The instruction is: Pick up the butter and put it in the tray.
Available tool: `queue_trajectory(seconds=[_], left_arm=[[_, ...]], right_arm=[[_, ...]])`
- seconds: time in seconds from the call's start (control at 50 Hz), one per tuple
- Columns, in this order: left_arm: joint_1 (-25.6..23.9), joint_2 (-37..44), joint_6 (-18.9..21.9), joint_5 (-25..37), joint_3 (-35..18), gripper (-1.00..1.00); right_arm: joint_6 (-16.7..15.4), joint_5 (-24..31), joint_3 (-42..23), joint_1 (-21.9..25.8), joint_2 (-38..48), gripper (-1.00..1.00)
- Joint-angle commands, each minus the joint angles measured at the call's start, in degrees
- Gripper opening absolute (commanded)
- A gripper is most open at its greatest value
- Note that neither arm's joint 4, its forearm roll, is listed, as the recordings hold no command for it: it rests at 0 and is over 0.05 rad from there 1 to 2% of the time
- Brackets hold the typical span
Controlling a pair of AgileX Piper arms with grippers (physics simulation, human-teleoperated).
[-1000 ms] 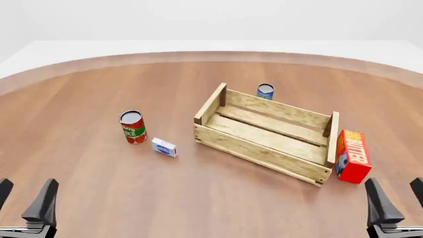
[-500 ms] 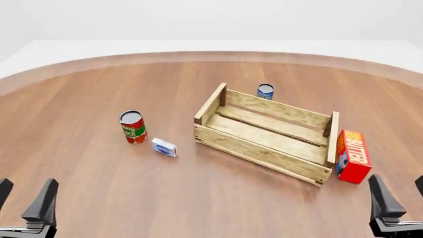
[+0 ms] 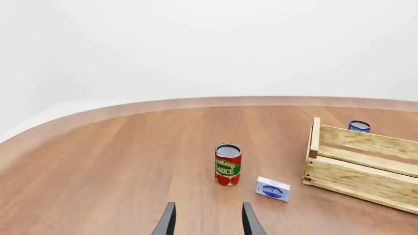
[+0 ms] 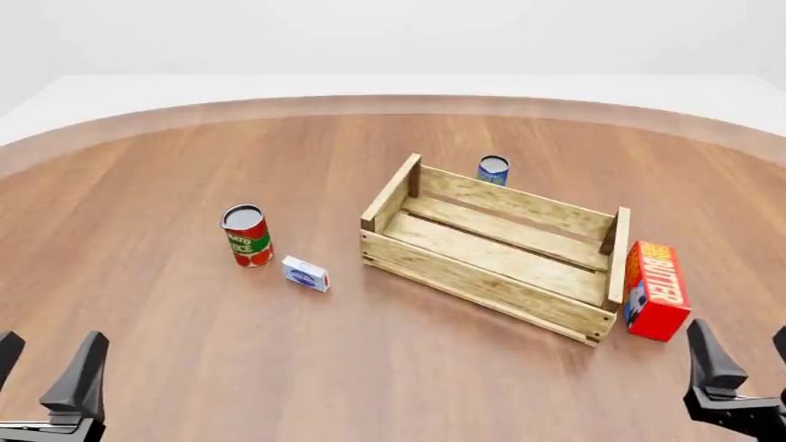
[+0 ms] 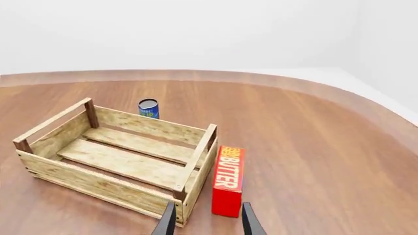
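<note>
The butter [image 4: 654,290] is a red-orange carton with white lettering, lying on the table just right of the tray [image 4: 491,247], a big open crate of light wooden slats. In the right wrist view the butter [image 5: 228,180] lies straight ahead of my right gripper [image 5: 206,220], close to the tray's [image 5: 117,161] corner post. My right gripper [image 4: 743,350] is open at the front right, short of the butter and empty. At the front left corner my left gripper [image 4: 47,364] is open and empty too, far from both.
A red-green tomato sauce can [image 4: 246,235] and a small white-blue box [image 4: 305,273] stand left of the tray. A blue can [image 4: 492,169] sits behind the tray. In the left wrist view the sauce can [image 3: 227,164] and box [image 3: 273,189] lie ahead of the fingers.
My right gripper has shifted slightly right and higher in the front view. The left gripper and all objects have stayed put.
</note>
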Motion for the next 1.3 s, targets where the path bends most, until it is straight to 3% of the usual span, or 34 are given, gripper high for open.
queue_trajectory(seconds=[0.02, 0.3, 1.3], left_arm=[[0.0, 0.0, 0.0, 0.0, 0.0, 1.00], [0.0, 0.0, 0.0, 0.0, 0.0, 1.00], [0.0, 0.0, 0.0, 0.0, 0.0, 1.00]], right_arm=[[0.0, -2.9, 0.5, -2.6, 4.3, 1.00], [-0.4, -7.5, 1.1, -3.6, 9.1, 1.00], [-0.6, -33.4, 2.6, -5.8, 37.7, 1.00]])
